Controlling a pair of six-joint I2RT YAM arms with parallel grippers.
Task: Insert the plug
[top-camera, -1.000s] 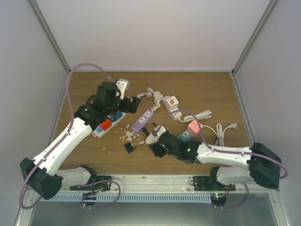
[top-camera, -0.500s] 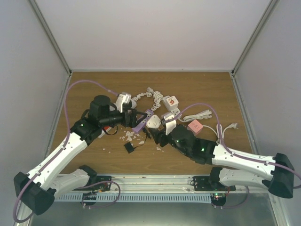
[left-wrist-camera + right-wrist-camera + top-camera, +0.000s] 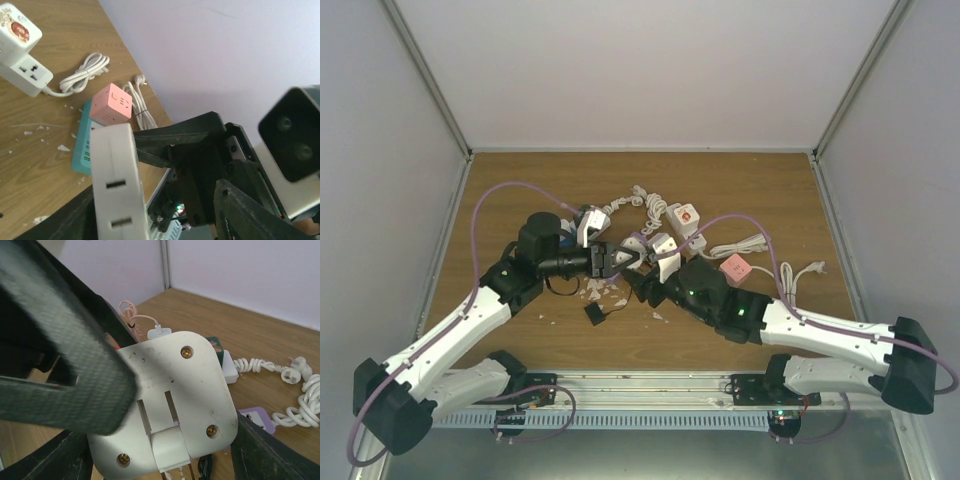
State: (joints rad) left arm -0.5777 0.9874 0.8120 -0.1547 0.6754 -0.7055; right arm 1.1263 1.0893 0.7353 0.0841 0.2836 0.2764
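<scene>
My right gripper (image 3: pixel 647 278) is shut on the plug (image 3: pixel 660 256), a white square block with three brass screws and folded prongs (image 3: pixel 170 405), and holds it above the middle of the table. In the left wrist view the plug's slotted side (image 3: pixel 117 192) fills the lower left. My left gripper (image 3: pixel 610 262) reaches in from the left with its jaws around the plug. One finger (image 3: pixel 65 365) lies across the plug's face. A wide gap shows between the plug and the other finger (image 3: pixel 245 210).
A white cube socket with a red sticker (image 3: pixel 685 218) and coiled white cords (image 3: pixel 650 205) lie behind the grippers. A pink cube (image 3: pixel 733 268) sits on a teal strip (image 3: pixel 82 150) to the right. White chips (image 3: pixel 595 290) and a small black part (image 3: pixel 593 313) lie in front.
The left gripper has swung from the back left to the plug and narrowed its jaws around it. The right gripper has carried the plug up and leftward to meet it.
</scene>
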